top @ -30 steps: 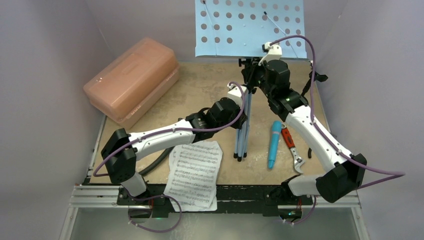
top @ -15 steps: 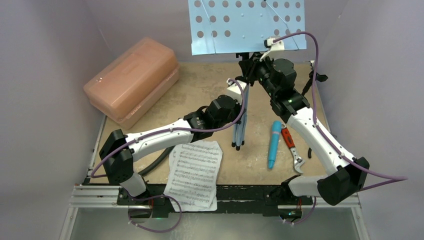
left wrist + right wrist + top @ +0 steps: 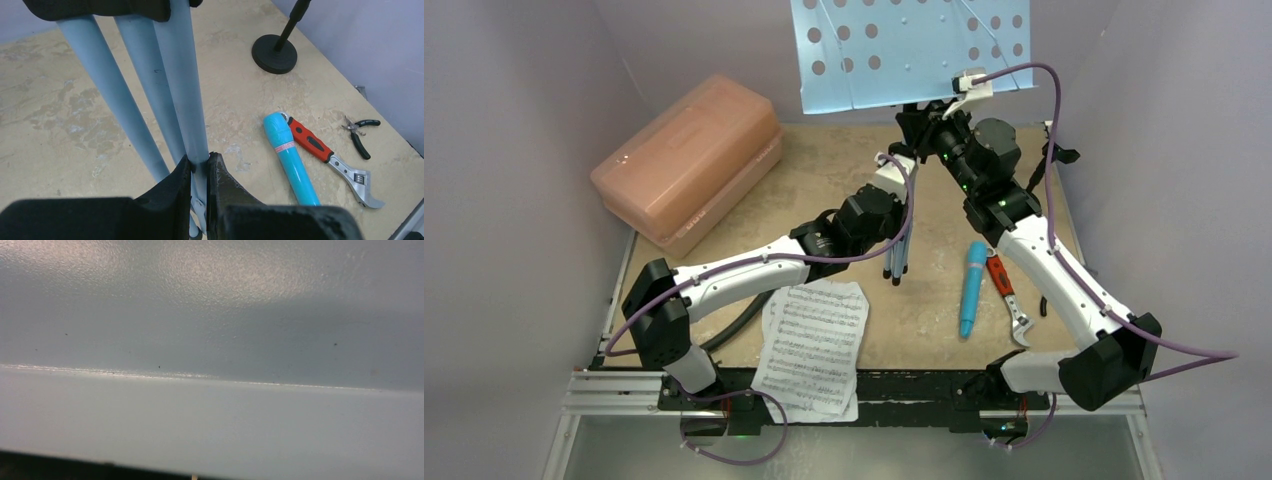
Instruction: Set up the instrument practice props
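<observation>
The light-blue perforated music stand (image 3: 904,50) is held off the table, tilted, with its tripod legs (image 3: 896,250) folded together. My left gripper (image 3: 199,162) is shut on one blue leg (image 3: 182,90), and it also shows in the top view (image 3: 892,195). My right gripper (image 3: 921,122) grips the black joint under the desk; its wrist view shows only the blue desk surface (image 3: 210,415). The sheet-music pages (image 3: 812,345) lie at the near edge. The turquoise microphone (image 3: 972,288) lies flat right of the legs. The black mic stand base (image 3: 274,47) stands at the far right.
A salmon-pink case (image 3: 689,160) sits at the back left. A red-handled wrench (image 3: 1009,295) lies beside the microphone, with small pliers (image 3: 361,135) to its right. A black hose (image 3: 739,320) curves under my left arm. Walls close in on both sides.
Both arms have lifted the stand. Its desk has moved left and up with more tilt, and the leg tips have moved back and left off the table.
</observation>
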